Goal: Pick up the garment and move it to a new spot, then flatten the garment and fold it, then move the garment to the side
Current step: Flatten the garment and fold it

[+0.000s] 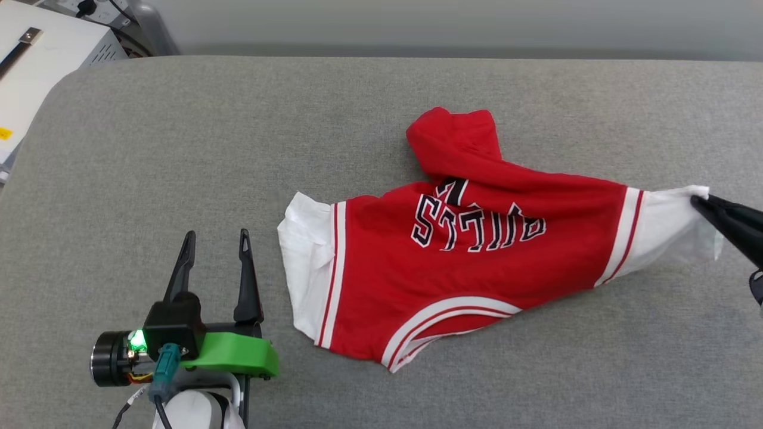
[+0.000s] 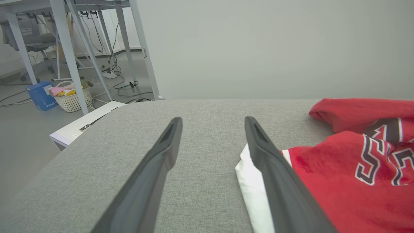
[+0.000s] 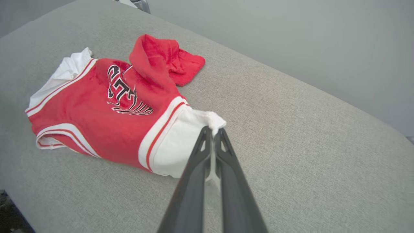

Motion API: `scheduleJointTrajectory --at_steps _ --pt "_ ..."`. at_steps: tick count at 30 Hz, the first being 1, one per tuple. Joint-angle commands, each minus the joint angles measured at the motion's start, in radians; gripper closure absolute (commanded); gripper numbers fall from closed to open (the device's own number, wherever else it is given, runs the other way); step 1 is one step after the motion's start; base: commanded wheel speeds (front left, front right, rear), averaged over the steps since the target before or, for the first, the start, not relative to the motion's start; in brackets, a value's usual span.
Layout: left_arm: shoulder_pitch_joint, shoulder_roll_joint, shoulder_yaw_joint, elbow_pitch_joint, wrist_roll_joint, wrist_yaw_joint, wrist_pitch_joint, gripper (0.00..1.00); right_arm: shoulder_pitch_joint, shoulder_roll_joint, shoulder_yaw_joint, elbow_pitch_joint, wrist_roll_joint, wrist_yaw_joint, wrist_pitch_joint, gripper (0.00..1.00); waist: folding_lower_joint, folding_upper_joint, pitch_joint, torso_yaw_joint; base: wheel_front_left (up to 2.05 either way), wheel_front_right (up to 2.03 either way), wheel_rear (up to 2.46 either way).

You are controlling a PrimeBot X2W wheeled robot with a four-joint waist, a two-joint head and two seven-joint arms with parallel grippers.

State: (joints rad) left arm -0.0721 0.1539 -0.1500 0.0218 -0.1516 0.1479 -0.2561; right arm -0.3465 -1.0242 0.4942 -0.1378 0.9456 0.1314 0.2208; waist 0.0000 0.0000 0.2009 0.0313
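Note:
The garment (image 1: 477,262), a red jersey T-shirt with white sleeves and dark lettering, lies crumpled on the grey padded table (image 1: 179,149), its bottom part bunched toward the back. My right gripper (image 1: 698,201) is shut on the edge of the right white sleeve (image 3: 181,139), which is pulled taut toward it; the fingers (image 3: 207,152) pinch the cloth. My left gripper (image 1: 216,241) stands open over bare table just left of the other white sleeve (image 2: 254,184), with nothing between its fingers.
A white box (image 1: 42,53) sits beyond the table's back left corner. In the left wrist view, metal desk legs (image 2: 68,48), cables, a white basket (image 2: 72,97) and a blue box (image 2: 42,95) stand on the floor past the table.

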Motion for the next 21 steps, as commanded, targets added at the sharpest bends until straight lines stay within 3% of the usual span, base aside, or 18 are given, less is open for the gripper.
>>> scheduleJointTrajectory --at_steps 1,3,7,14,21 --pt "0.004 -0.009 0.004 -0.005 0.011 -0.008 -0.006 0.00 0.021 0.018 -0.040 -0.010 -0.018 -0.001 0.018 1.00 0.0000 0.0000 0.019 0.008 0.00 0.00 0.00" --pt "-0.022 -0.023 0.005 -0.007 0.021 -0.021 -0.006 0.00 0.039 0.070 -0.144 -0.025 -0.078 -0.001 0.101 1.00 0.0000 0.0000 0.058 0.029 0.00 0.00 0.00" --pt "-0.061 -0.039 -0.001 -0.009 0.033 -0.037 -0.006 0.00 -0.020 0.120 -0.182 -0.007 -0.126 -0.001 0.204 1.00 0.0000 0.0000 0.118 0.063 0.00 0.00 0.00" --pt "-0.138 -0.067 -0.018 -0.004 0.047 -0.059 -0.006 0.00 -0.259 0.206 -0.092 0.177 -0.173 -0.001 0.310 1.00 0.0000 0.0000 0.206 0.120 0.00 0.00 0.00" --pt "-0.179 -0.087 -0.023 0.010 0.050 -0.069 -0.006 0.00 -0.461 0.338 0.065 0.518 -0.234 -0.001 0.319 1.00 0.0000 0.0000 0.245 0.153 0.00 0.00 0.00"
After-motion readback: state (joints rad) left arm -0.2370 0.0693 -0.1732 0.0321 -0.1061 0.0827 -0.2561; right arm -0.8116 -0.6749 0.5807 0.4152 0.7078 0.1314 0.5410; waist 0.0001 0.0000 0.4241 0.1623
